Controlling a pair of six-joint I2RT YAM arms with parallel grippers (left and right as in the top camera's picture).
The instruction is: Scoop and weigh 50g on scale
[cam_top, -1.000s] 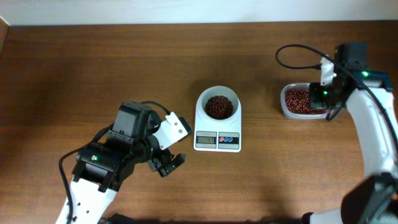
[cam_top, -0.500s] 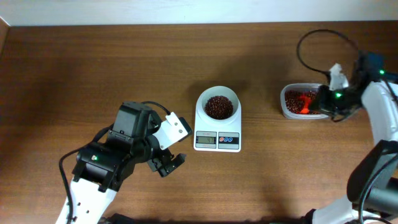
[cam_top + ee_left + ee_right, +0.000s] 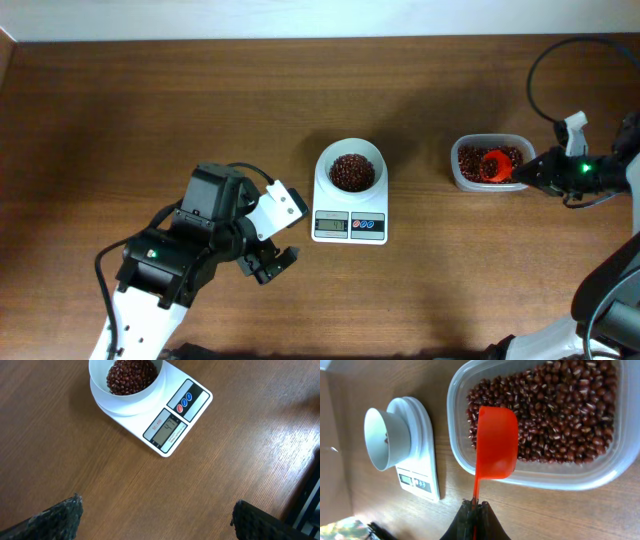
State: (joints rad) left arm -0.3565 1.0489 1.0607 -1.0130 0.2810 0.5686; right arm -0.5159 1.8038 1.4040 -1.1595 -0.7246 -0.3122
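The white scale (image 3: 349, 226) stands mid-table, and its round bowl holds a heap of dark reddish-brown beans (image 3: 351, 171). In the left wrist view the scale (image 3: 175, 420) and its beans (image 3: 131, 375) lie ahead of my open left gripper (image 3: 156, 501), which hovers over bare wood. From above, the left gripper (image 3: 268, 264) is left of the scale, near its front. My right gripper (image 3: 475, 505) is shut on the thin handle of an orange-red scoop (image 3: 495, 442). The scoop's cup is over the beans (image 3: 560, 405) in the tub. The scoop (image 3: 494, 165) and right gripper (image 3: 528, 173) are at the right.
A clear rectangular plastic tub (image 3: 458, 178) of beans sits right of the scale; its rim (image 3: 555, 480) is just ahead of the right fingers. A black cable (image 3: 535, 70) loops above the right arm. The table's back edge meets a white wall.
The right arm has turned at the right of the tub, and the orange-red scoop has come into view over the beans. The left arm has not moved.
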